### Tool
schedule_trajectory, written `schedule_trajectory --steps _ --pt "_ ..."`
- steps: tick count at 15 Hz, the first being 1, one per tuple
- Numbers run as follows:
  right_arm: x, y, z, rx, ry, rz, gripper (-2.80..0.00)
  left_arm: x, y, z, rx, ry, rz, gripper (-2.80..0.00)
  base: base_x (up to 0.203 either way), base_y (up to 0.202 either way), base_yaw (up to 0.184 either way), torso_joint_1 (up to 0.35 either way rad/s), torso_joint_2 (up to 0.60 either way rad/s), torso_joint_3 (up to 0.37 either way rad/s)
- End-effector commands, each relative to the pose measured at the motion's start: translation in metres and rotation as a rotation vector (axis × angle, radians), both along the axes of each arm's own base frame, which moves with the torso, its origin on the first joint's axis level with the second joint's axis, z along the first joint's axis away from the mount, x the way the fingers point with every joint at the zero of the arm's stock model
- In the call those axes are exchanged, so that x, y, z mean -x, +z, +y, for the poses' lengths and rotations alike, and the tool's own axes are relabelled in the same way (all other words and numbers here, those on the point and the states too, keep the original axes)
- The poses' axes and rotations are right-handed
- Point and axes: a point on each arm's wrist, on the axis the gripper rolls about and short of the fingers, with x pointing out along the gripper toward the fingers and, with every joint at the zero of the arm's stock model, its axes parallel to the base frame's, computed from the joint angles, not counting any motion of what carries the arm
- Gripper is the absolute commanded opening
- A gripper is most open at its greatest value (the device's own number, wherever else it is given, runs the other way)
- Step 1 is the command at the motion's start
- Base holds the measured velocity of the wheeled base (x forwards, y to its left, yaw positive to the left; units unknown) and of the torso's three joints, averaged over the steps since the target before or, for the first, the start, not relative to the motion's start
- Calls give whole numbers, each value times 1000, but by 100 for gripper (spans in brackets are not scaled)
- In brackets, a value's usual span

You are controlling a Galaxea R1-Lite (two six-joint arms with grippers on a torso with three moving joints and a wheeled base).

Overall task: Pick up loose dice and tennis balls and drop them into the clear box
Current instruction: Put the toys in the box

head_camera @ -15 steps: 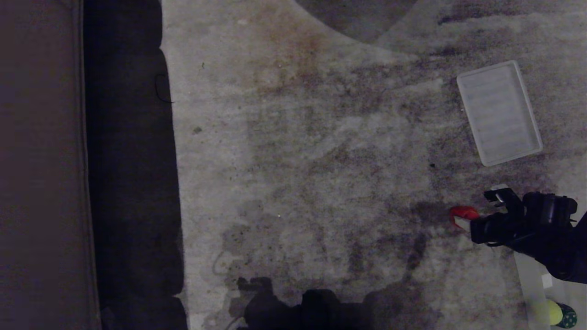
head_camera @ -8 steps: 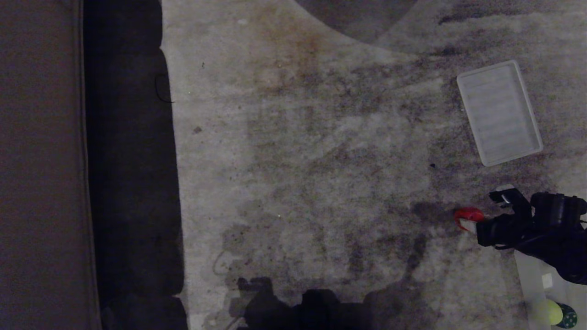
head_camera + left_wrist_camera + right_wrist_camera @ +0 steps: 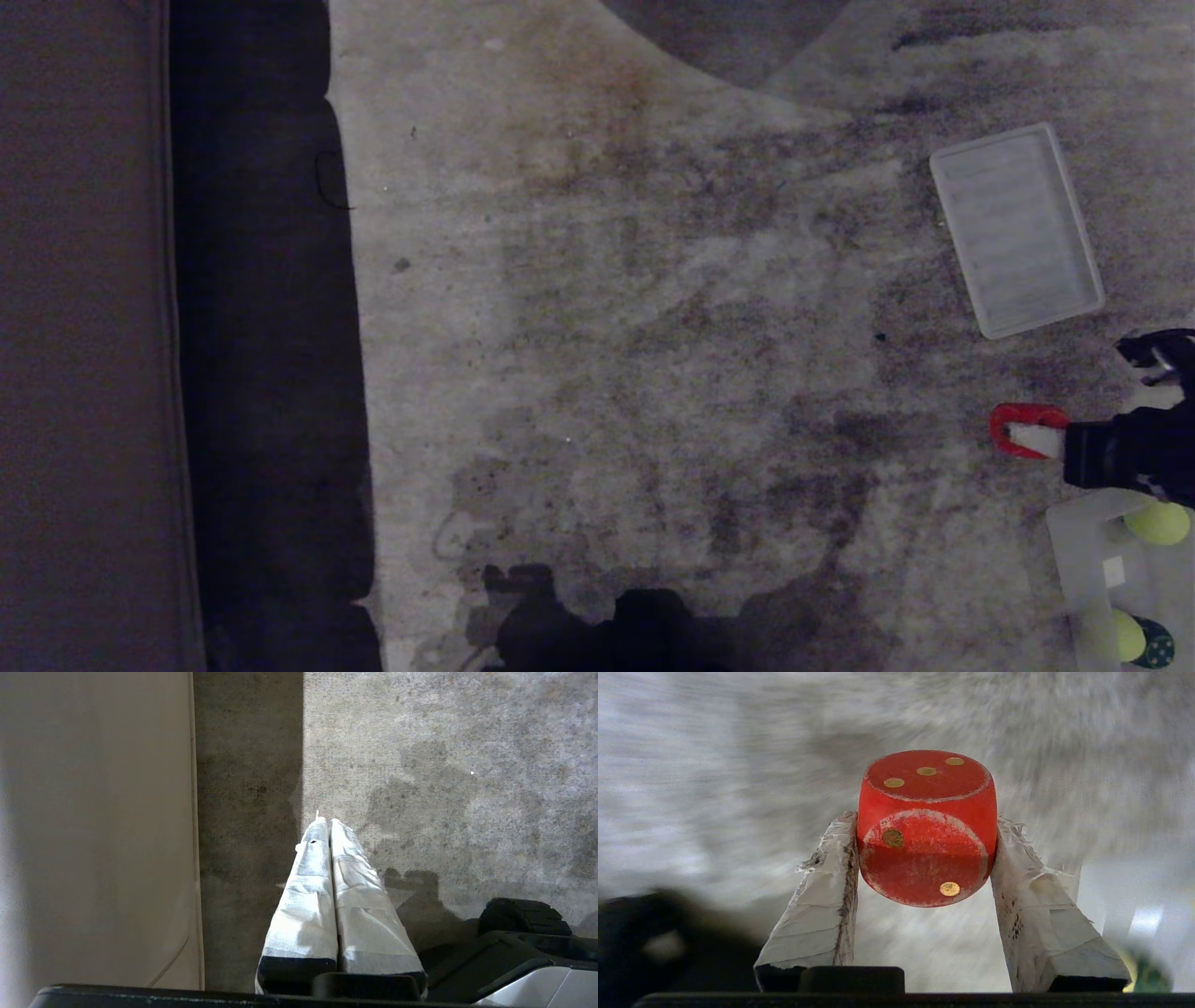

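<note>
My right gripper [image 3: 925, 819] is shut on a red die [image 3: 927, 826] with gold pips, held between its white-wrapped fingers above the floor. In the head view this red die [image 3: 1019, 429] hangs at the far right, just off the far left corner of the clear box [image 3: 1069, 551]. Inside the box lie two tennis balls [image 3: 1158, 523] [image 3: 1116, 635] and a dark green die [image 3: 1158, 644]. My left gripper [image 3: 327, 822] is shut and empty, parked low over the floor, and is outside the head view.
The box's flat ribbed lid [image 3: 1018, 229] lies on the stained grey floor beyond the box. A dark shadow strip [image 3: 266, 373] and a pale wall or panel [image 3: 84, 336] run along the left side. My own shadow [image 3: 653, 625] falls at the near edge.
My right gripper has carried the red die to the right, toward the box. With the arm shifted, a tennis ball in the box has come into view.
</note>
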Motion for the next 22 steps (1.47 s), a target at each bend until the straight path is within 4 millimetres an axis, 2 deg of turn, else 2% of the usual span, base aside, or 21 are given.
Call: schedule_trajectory --steps 1,3,6,9,12,18,22 --pt "70 43 24 -3 -22 -88 -280 0 0 0 1 1 2 -280 0 0 0 0 0 0" --pt "114 39 39 -17 -48 -85 -280 0 0 0 1 1 4 -280 0 0 0 0 0 0" --pt "174 12 60 1 -70 -113 -280 0 0 0 1 1 3 -280 0 0 0 0 0 0" --pt "213 -24 71 25 -56 -131 -280 0 0 0 1 1 2 -280 0 0 0 0 0 0" --pt "230 -51 72 21 -51 -134 -280 0 0 0 1 1 2 -280 0 0 0 0 0 0" --pt "229 -53 71 -44 -76 -164 -280 0 0 0 1 1 2 -280 0 0 0 0 0 0" --pt "241 -62 70 -4 -68 -261 -280 0 0 0 1 1 2 -280 0 0 0 0 0 0"
